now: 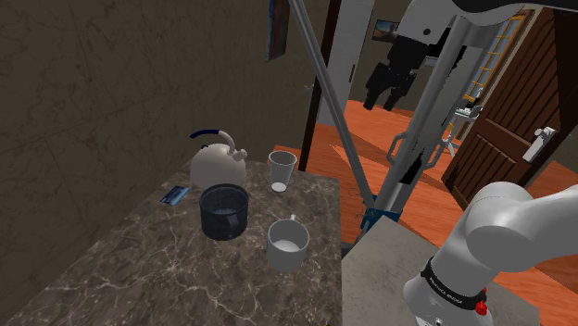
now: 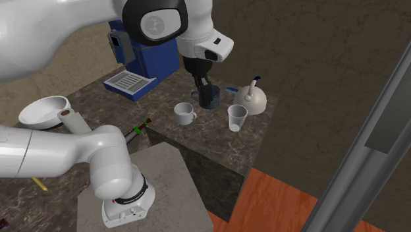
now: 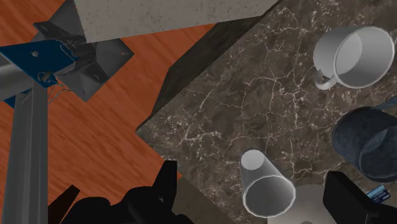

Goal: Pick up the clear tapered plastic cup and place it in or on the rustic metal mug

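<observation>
Standing upright on the bench (image 1: 139, 269), the clear cup (image 1: 282, 169) looks light, thin, slippery; fingers (image 3: 167, 191) apart, pinch mid-wall gently.

Home kitchen. Evidence: dark marble counter (image 1: 139, 269) carrying kettle (image 1: 218, 165), blue coffee machine (image 2: 143, 62), bowl (image 2: 41, 109); wood floor (image 1: 375, 139), panelled door (image 1: 508, 106).

Dark brown marbled counter (image 1: 139, 269), threaded with pale veins. Plain light grey mug (image 1: 288, 244). Just beside the mug, dark blue-grey metal mug (image 1: 224, 211). Beyond the mug, pale translucent cup (image 1: 282, 170) and off-white kettle (image 1: 218, 165) with navy handle. Farther past the mug, orange wood-grain floor (image 1: 375, 130).
</observation>
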Tool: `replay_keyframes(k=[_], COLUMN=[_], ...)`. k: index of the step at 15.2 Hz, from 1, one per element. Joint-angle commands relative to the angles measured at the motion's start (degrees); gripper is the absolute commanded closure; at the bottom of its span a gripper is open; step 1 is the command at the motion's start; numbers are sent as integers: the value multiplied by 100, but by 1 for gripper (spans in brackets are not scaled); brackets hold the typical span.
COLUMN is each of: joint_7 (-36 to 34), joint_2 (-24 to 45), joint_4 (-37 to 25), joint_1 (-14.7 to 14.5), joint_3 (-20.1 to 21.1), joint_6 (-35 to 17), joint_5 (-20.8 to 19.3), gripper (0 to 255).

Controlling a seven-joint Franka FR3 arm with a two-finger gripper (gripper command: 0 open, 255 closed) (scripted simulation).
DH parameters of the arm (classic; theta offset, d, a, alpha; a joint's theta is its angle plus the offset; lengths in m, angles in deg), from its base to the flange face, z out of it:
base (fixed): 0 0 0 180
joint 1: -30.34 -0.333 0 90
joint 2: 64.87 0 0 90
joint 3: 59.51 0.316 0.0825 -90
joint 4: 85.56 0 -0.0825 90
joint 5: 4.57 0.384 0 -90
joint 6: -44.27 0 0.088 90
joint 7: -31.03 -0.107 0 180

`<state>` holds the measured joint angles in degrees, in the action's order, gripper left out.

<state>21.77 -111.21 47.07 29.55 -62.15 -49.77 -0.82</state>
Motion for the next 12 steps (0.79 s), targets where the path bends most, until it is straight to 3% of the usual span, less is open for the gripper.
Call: replay_keyframes(k=[1, 12], joint_7=[0, 255], joint_2=[0, 2158], joint_4=[0, -220], joint_1=[0, -168], joint_3=[0, -23], joint_6=[0, -1460], joint_5=[0, 134], gripper=[0, 0])
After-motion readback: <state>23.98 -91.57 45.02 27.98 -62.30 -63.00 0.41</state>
